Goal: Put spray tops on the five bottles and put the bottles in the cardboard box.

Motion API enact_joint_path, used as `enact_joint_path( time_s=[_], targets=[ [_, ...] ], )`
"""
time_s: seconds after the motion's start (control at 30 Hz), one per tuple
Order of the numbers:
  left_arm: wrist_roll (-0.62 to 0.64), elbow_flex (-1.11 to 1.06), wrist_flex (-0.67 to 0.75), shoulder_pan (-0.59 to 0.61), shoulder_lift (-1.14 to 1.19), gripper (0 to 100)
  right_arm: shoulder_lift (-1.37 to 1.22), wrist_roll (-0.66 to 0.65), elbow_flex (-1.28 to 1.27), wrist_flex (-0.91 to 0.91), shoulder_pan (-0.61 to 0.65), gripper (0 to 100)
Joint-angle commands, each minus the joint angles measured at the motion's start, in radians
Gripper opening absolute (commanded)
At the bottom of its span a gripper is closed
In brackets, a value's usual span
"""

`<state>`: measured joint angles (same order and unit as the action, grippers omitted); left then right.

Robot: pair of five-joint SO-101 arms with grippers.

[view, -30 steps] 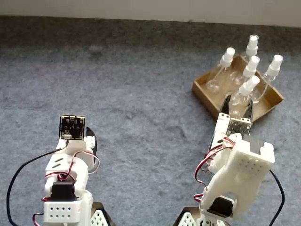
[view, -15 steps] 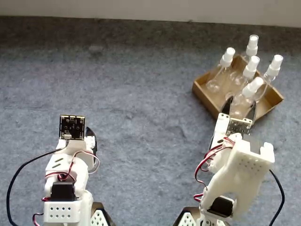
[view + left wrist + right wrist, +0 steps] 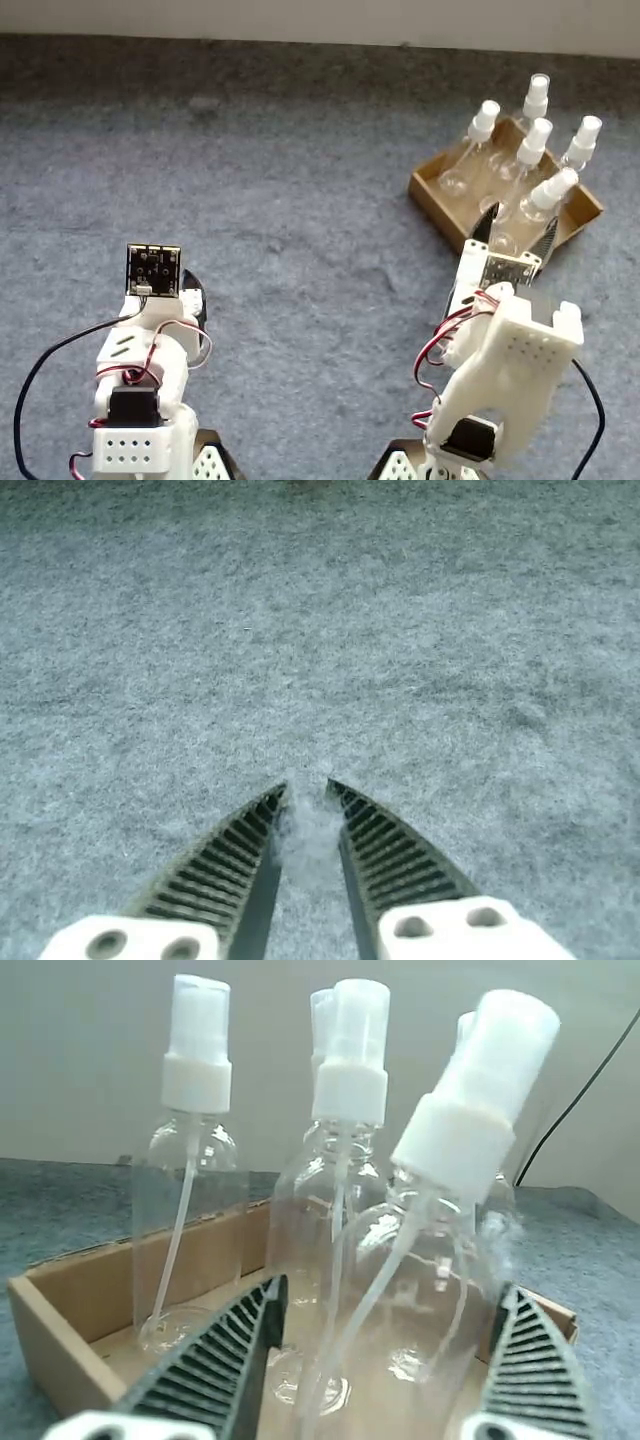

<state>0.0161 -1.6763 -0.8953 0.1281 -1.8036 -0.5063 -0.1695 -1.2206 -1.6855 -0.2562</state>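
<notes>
The cardboard box (image 3: 430, 194) sits at the back right with five clear bottles in it, each with a white spray top. The nearest bottle (image 3: 528, 208) leans to the right, its top (image 3: 556, 186) tipped toward the box's far corner. My right gripper (image 3: 515, 230) is open at the box's near edge, one finger on either side of that leaning bottle (image 3: 430, 1280). The other bottles (image 3: 190, 1220) stand upright behind it. My left gripper (image 3: 307, 790) hangs low over the carpet at the front left, its fingers almost together with nothing between them.
Grey carpet (image 3: 300, 190) covers the table, with open room across the middle and left. A paler strip (image 3: 320, 20) runs along the back. A dark cable (image 3: 590, 1080) hangs behind the box.
My right gripper has opened off the nearest bottle, which has tipped further right inside the box. The left arm has not moved.
</notes>
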Motion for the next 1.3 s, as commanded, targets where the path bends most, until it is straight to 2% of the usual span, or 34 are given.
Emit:
enact_joint_path(
  time_s=[0.0, 0.43, 0.63, 1.0, 1.27],
  targets=[
    [-0.008, -0.019, 0.005, -0.021, 0.007, 0, 0.012, 0.002, 0.010, -0.025, 0.015, 28.3],
    [-0.008, -0.019, 0.005, -0.021, 0.007, 0, 0.025, 0.000, 0.018, -0.027, 0.013, 28.3],
    [-0.009, -0.019, 0.005, -0.021, 0.007, 0, 0.225, 0.000, -0.081, 0.005, 0.012, 28.3],
    [-0.009, -0.019, 0.005, -0.019, 0.007, 0, 0.700, 0.006, -0.225, 0.294, 0.005, 28.3],
    [-0.009, -0.019, 0.005, -0.019, 0.007, 0, 1.121, 0.002, -0.297, 0.604, -0.047, 28.2]
  ],
)
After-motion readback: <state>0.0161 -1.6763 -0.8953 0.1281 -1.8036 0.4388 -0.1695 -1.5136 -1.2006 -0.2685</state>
